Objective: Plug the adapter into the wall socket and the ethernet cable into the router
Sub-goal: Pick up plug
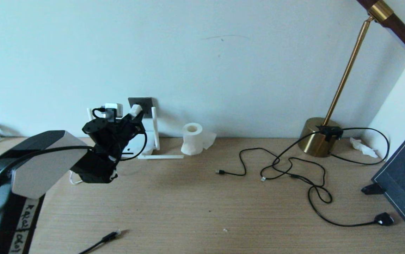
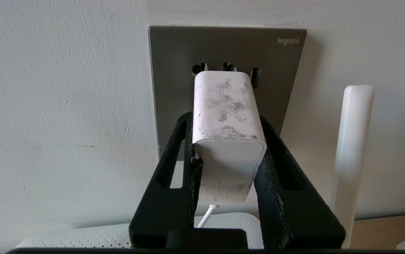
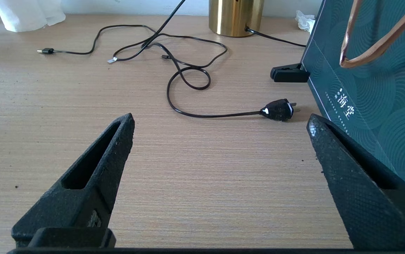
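**Inspector:** State the left gripper and its load.

**Operator:** My left gripper is clamped on the adapter, one finger on each flank. I hold it by the rear half so the front face is free to meet the wall socket. Its thin cord leaves the back end, between my fingers.

**Inspector:** Is it seated?

**Operator:** The front of the adapter lies against or just short of the plate, covering part of the upper holes. I cannot tell whether the pins are in; I judge the insertion is under way, not confirmed.

**Inspector:** What does the head view add?

**Operator:** It shows the router standing on the surface directly below the socket, and the ethernet cable lying at the near edge, well apart and untouched. The wrist view shows only the router's perforated top and one antenna.

**Inspector:** The right gripper?

**Operator:** Spread wide, holding nothing, low over the surface near the black cord with the chunky plug. It appears only in its own camera.
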You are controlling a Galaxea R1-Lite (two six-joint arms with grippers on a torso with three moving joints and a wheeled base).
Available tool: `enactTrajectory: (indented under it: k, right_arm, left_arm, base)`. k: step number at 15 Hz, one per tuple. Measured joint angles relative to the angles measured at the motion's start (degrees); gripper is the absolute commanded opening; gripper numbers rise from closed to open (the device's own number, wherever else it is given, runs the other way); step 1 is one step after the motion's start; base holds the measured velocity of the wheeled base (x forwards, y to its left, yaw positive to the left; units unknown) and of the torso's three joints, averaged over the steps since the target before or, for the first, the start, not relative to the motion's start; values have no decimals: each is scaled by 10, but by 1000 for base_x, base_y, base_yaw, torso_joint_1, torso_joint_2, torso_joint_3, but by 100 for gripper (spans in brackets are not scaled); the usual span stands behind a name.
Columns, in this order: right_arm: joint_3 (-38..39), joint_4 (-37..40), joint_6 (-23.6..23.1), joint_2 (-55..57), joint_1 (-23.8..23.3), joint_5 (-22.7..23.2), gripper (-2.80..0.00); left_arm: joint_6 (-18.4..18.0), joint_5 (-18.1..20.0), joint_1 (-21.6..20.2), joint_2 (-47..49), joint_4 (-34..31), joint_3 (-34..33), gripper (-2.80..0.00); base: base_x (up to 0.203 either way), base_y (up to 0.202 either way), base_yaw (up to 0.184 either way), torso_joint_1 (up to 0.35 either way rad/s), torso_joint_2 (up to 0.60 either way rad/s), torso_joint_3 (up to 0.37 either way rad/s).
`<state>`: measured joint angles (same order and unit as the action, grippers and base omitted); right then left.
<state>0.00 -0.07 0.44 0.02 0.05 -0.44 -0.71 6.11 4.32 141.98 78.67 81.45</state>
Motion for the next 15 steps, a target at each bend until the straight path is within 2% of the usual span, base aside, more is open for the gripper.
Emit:
enactTrajectory:
  k: [15]
  right_arm:
    - [0,0,0,0,0,0,0]
  left_arm:
    - [-1,0,0,-3,-15,0,-280]
  base:
    - [0,0,0,0,0,0]
